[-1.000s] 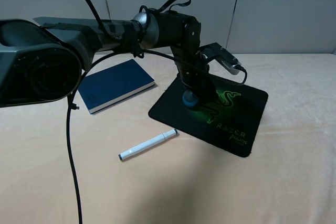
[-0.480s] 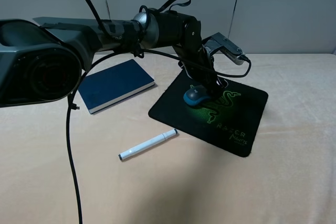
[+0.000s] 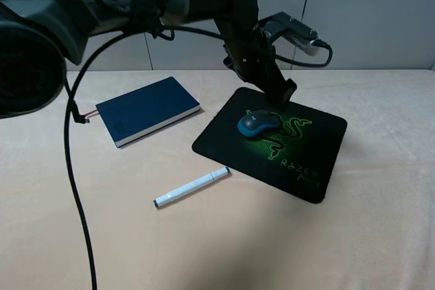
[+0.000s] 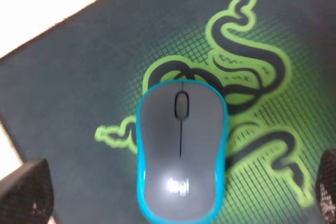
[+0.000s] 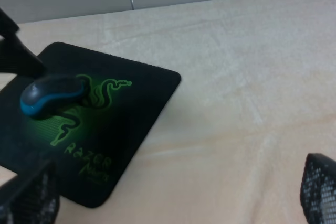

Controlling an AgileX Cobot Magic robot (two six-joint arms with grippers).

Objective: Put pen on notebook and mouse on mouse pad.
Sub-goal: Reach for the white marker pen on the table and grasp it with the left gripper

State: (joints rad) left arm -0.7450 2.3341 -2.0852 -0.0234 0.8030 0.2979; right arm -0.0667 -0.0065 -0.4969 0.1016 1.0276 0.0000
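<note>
— Mouse sits on the pad; left jaws hang wide open above it, holding nothing.
— Lift straight up, so nothing nudges it. Pen lies on the worktop, apart from the notebook.
— Arm's higher than a moment ago. Right jaws look open and empty, I think.

Beige cloth-covered tabletop carries 3 things directly: notebook, pen lying in front of it, mouse pad beside both.

A pale peach, cloth-covered tabletop lies under soft, even light before a plain grey panelled wall.
</note>
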